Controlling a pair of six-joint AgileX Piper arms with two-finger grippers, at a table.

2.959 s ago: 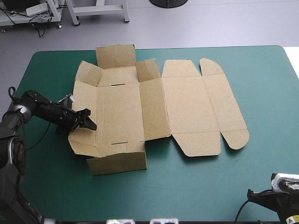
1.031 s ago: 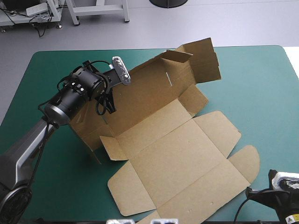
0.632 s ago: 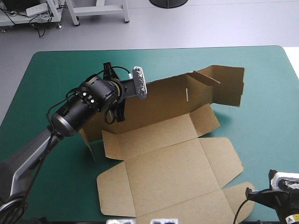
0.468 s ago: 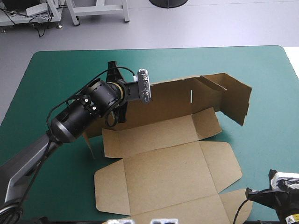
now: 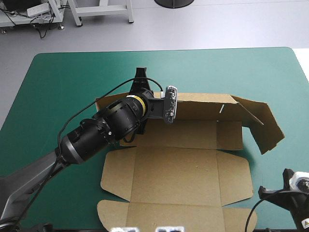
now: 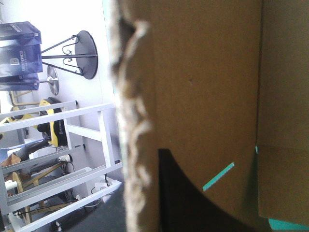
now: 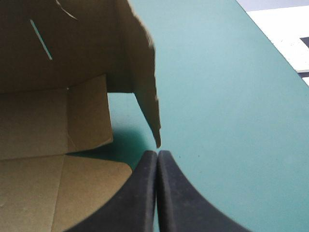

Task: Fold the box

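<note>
Brown cut-board box (image 5: 183, 169) lies mid teal-green tabletop (image 5: 58, 72), its long wall (image 5: 203, 104) stood up, lid flat toward the near edge. The left tool (image 6: 150, 162) is clamped on that wall's edge, seen in the high view and its wrist view. The right tool (image 7: 157, 155), closed and empty, sits just short of the splayed end flap (image 5: 263, 128); turning that inward looks next.

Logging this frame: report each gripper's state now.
Left gripper: shut on the box, gripping its raised wall.
Right gripper: shut, holding nothing, tips close to the box's end flap.
</note>
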